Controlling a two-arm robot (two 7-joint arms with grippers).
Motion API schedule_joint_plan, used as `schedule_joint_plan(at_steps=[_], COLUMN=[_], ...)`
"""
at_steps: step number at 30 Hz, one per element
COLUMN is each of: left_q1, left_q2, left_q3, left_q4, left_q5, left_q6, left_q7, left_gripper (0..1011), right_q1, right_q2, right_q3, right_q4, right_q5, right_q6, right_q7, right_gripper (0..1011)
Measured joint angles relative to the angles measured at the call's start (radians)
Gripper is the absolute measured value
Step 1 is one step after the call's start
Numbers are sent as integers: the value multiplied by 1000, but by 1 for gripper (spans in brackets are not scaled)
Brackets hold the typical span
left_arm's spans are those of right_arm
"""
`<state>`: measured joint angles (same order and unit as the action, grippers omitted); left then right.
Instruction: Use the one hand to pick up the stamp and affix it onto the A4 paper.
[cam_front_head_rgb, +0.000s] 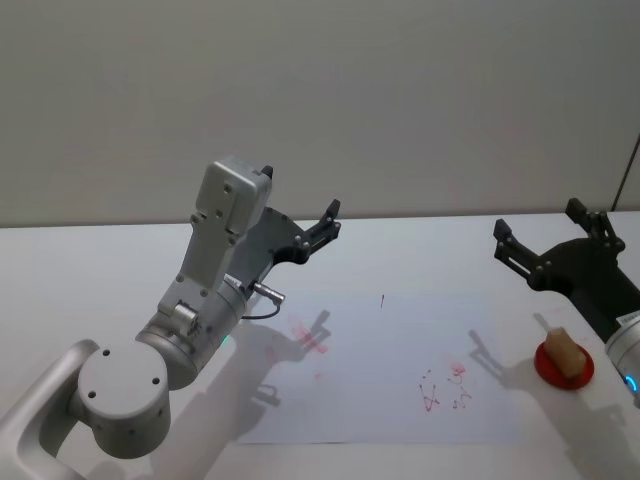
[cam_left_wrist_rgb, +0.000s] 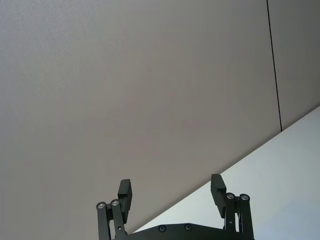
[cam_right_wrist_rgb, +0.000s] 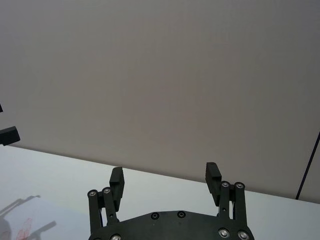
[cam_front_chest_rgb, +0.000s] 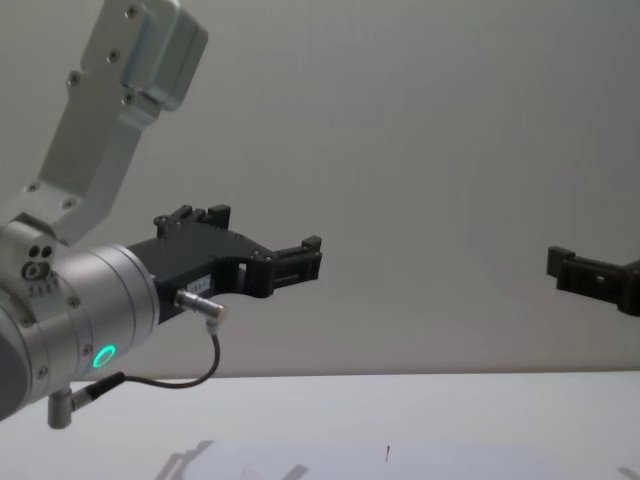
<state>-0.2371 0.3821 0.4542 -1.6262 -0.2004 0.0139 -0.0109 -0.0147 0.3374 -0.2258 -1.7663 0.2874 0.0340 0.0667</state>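
While the stamp (cam_front_head_rgb: 563, 352) rests on the red ink pad (cam_front_head_rgb: 548, 368) just right of the A4 paper (cam_front_head_rgb: 380, 370), the right end effector (cam_front_head_rgb: 538, 224), raised nearby with fingers apart, should descend squarely over it and grip its sides; the left end effector (cam_front_head_rgb: 328, 222), also spread, idles at left.

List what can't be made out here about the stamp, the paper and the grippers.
Stamp: printing face, head view, hidden against the red pad under it.
A4 paper: red marks, head view, too small to read; chest view's bottom edge cuts the sheet.
Right gripper, raised open near the stamp: cut by chest view's right edge.
Left gripper, raised open over the table's left: in head view, one finger partly hidden behind the arm.
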Motion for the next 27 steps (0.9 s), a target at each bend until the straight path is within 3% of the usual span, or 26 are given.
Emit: schedule_joint_plan(at_steps=[16, 23, 27], left_q1=[0, 0, 0], left_q2=[0, 0, 0], left_q3=[0, 0, 0], left_q4=[0, 0, 0], left_q5=[0, 0, 0], left_q6=[0, 0, 0], left_q7=[0, 0, 0], left_gripper=[1001, 1001, 1001], right_q1=[-5, -71, -149], right_q2=[4, 44, 83], right_q3=[2, 19, 35], right_q4=[-4, -49, -93], right_q5=[1, 32, 64], right_q6=[0, -11, -29], right_q7=[0, -20, -55], right_gripper=[1001, 1001, 1001])
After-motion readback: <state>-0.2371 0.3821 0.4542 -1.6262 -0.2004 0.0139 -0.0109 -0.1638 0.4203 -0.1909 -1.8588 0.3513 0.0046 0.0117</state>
